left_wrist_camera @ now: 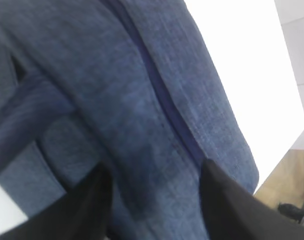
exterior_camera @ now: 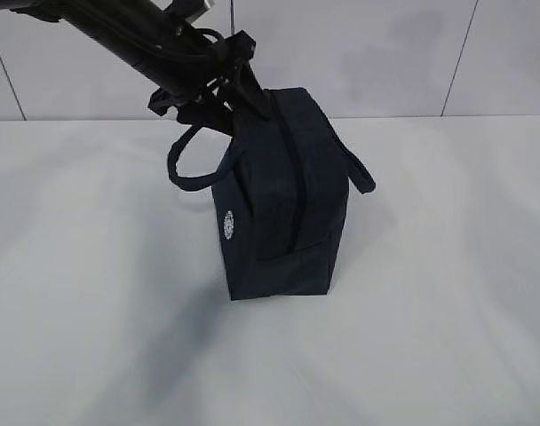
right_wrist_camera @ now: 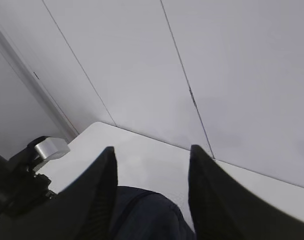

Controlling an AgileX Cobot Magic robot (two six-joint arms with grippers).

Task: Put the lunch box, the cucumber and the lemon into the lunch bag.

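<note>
Your lunch bag [exterior_camera: 283,200] stands upright in the middle of the exterior frame, on the white table [exterior_camera: 83,293], with its zipper line running down the top face toward you and the round white logo on the lower left side. One loop handle droops to the left, the other hangs at the right edge.

The left claw [exterior_camera: 224,87] comes in from the upper left of that frame and sits against the bag's far top end. In the left wrist view its two dark fingers [left_wrist_camera: 227,205] straddle blue fabric and the zipper seam, but they are spread open, not pinching cloth there. The right claw [right_wrist_camera: 152,195] shows only in its own wrist view: its fingers are spread, holding nothing, hovering above the bag's top in the lower part of that frame.

No lunch box, cucumber or lemon shows in any view. They may already be inside, or out of frame. The zipper looks shut along the visible stretch.

You seem to be at a bag-handling step, closing or steadying. Next, confirm the contents.
</note>
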